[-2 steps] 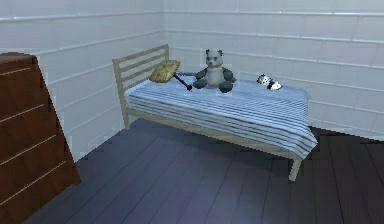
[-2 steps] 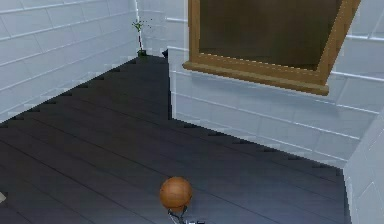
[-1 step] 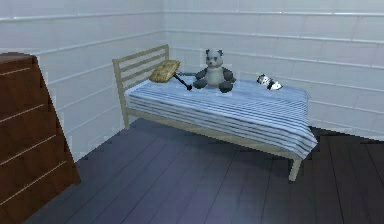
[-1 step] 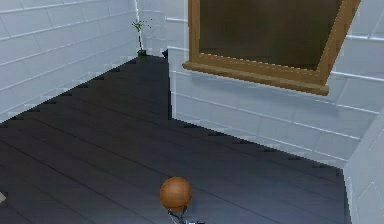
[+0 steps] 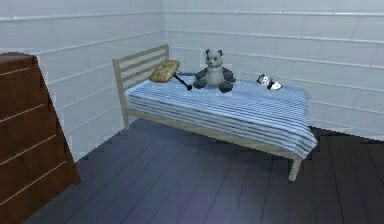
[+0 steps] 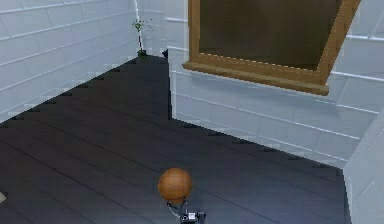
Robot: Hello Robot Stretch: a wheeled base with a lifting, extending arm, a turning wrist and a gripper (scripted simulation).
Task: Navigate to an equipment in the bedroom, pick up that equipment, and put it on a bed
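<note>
Low centre in the arm side view, an orange basketball (image 6: 175, 184) shows against dark floor, directly above the hand (image 6: 188, 212) at the bottom edge. I cannot tell the hand's state or whether it holds the ball. The striped bed (image 5: 230, 118) fills the forward view's centre.

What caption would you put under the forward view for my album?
A toy panda sits on a striped bed near a brown dresser.
</note>
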